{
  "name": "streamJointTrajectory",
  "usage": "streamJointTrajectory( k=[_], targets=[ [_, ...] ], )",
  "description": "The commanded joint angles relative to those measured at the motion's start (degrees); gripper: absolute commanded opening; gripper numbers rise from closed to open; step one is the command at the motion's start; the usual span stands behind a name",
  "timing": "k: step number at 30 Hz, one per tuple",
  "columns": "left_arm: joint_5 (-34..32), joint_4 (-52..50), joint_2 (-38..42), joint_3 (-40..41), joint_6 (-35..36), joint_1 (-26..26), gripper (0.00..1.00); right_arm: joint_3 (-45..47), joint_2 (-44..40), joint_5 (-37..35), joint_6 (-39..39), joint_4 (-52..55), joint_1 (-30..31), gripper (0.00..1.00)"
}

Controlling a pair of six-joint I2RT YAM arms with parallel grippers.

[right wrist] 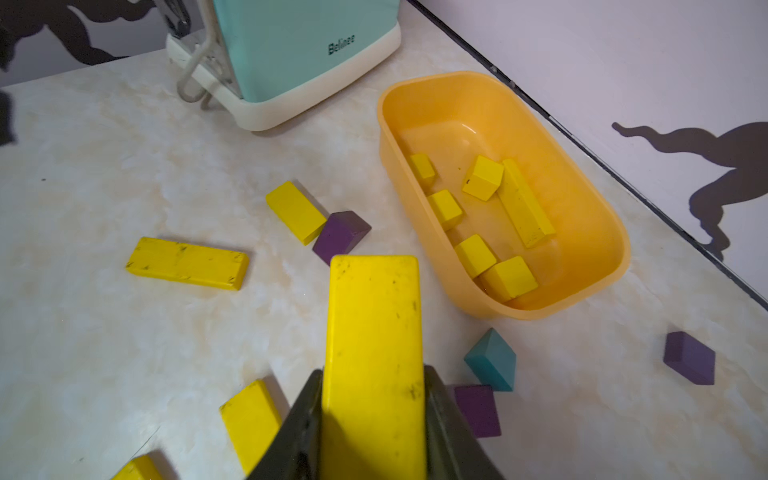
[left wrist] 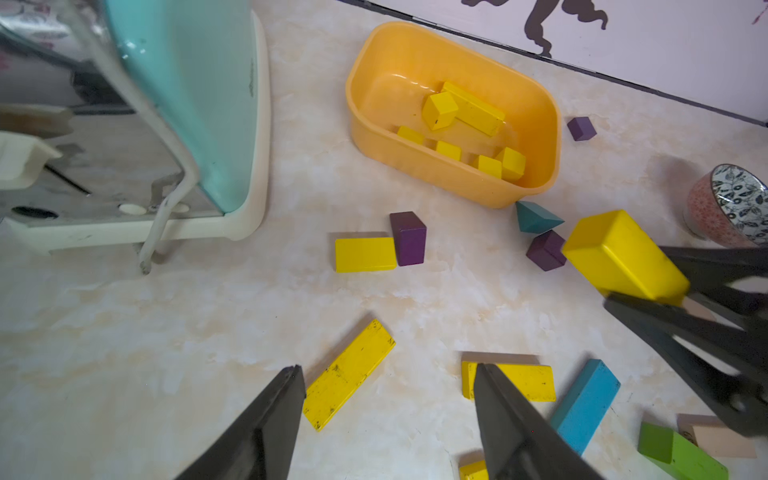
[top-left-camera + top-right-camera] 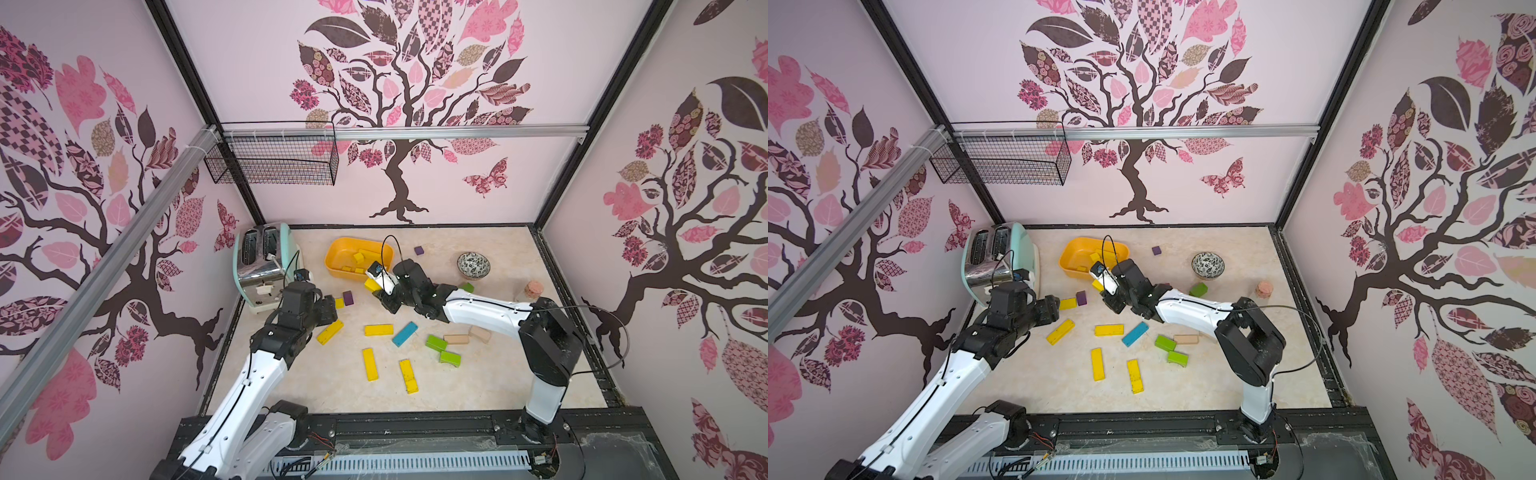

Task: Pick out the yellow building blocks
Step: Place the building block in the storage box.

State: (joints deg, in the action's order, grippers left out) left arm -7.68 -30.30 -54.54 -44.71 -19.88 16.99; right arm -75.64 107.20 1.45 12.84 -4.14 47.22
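A cream marbled bench (image 3: 478,386), enclosed by walls printed with pink and brown trees, is seen from above, with two robot arms reaching over scattered painted wooden blocks. The yellow building blocks (image 3: 378,330) are painted a bright, glossy yellow, with crisp edges. Black scuff marks are seen on the longer ones.

Six of them are gathered in an orange-yellow plastic tub (image 2: 436,183) near the back wall. These are one long bar (image 1: 523,203) and five small cubes or short pieces, and one cube (image 1: 482,178) is tilted against the bar.

Another yellow bar (image 1: 374,332) is clamped by its long sides in the right gripper (image 1: 374,374). It is held just beside the tub, with its free end pointed toward the tub's near wall.

The left gripper (image 2: 389,370) is spread apart with nothing between its fingers. It is poised over the bench near a slanted long yellow bar (image 2: 349,374).

That bar is one of four long, flat yellow bars lying on the bench in front of the arms, none touching another. A short yellow bar (image 2: 365,254) lies flat not far from a mint-green toaster (image 3: 266,266), with one end touching an upright purple block (image 2: 408,239).

Blue, green, teal, purple and plain tan blocks are scattered among the yellow ones.
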Motion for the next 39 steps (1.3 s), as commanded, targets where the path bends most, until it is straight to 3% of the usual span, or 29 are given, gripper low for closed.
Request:
streamJointTrajectory(
  k=[1, 8, 14, 17, 19, 21, 39],
  targets=[
    [-1.3, 4.8, -4.5, -3.7, 2.4, 2.3, 0.71, -4.9, 3.8, -2.8, -0.6, -1.6, -1.6, 0.31],
    [-2.1, 6.8, -13.0, -8.9, 6.1, 6.3, 0.71, -14.9, 14.1, -5.9, -1.8, -2.9, -4.9, 0.33],
    [-5.1, 8.1, -12.9, -6.3, 7.4, 6.8, 0.74, -24.9, 22.3, -4.3, -2.1, -0.2, -5.9, 0.34],
    [-6.9, 9.2, -12.0, -4.3, 7.2, 6.8, 0.77, -29.7, 25.6, -5.0, -2.3, 1.3, -5.9, 0.4],
    [-7.0, 9.1, -11.7, -4.2, 7.1, 6.8, 0.77, -32.0, 26.9, -6.4, -3.2, 1.9, -5.9, 0.51],
    [-7.0, 9.1, -11.8, -4.2, 7.1, 6.9, 0.78, -32.2, 27.1, -7.1, -3.6, 1.3, -5.9, 0.56],
    [-7.2, 9.7, -12.1, -4.2, 7.0, 7.1, 0.78, -27.3, 21.1, -3.4, -5.0, -0.1, -5.9, 0.53]
  ],
)
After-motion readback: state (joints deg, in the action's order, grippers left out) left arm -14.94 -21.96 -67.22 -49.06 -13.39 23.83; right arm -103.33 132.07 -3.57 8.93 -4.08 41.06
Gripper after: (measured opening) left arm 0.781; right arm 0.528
